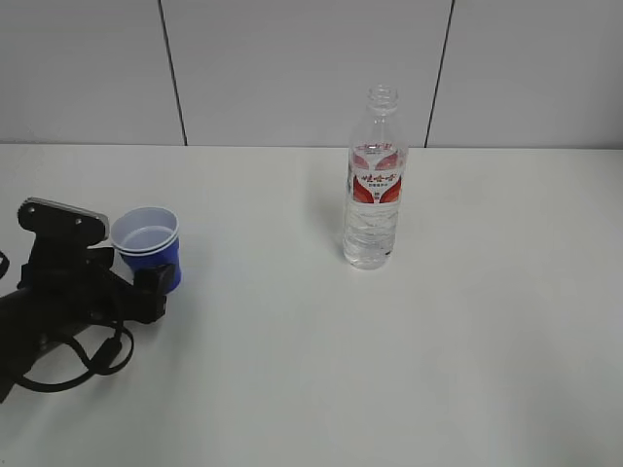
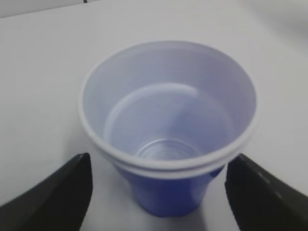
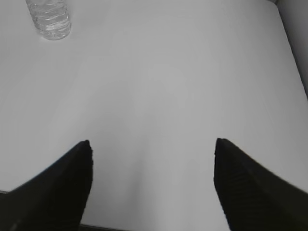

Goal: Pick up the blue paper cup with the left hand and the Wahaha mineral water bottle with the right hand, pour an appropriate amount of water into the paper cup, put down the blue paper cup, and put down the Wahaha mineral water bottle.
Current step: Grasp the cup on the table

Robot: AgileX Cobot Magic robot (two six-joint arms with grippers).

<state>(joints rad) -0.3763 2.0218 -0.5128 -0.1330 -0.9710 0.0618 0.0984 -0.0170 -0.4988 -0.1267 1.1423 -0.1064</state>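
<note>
The blue paper cup (image 1: 146, 236) stands upright on the white table at the left, white inside and empty; it looks like two nested cups. My left gripper (image 1: 148, 270) is open, with one finger on each side of the cup's lower body. In the left wrist view the cup (image 2: 168, 110) fills the frame, with a small gap between it and each black fingertip (image 2: 79, 178). The Wahaha bottle (image 1: 375, 185) stands upright at the table's middle, capless, untouched. My right gripper (image 3: 153, 144) is open and empty over bare table. Only the bottle's base (image 3: 49, 19) shows at the top left of its view.
The white table (image 1: 438, 341) runs back to a white panelled wall (image 1: 292, 68). The left arm's black cable (image 1: 92, 355) loops on the table by the front left. The right arm is out of the exterior view.
</note>
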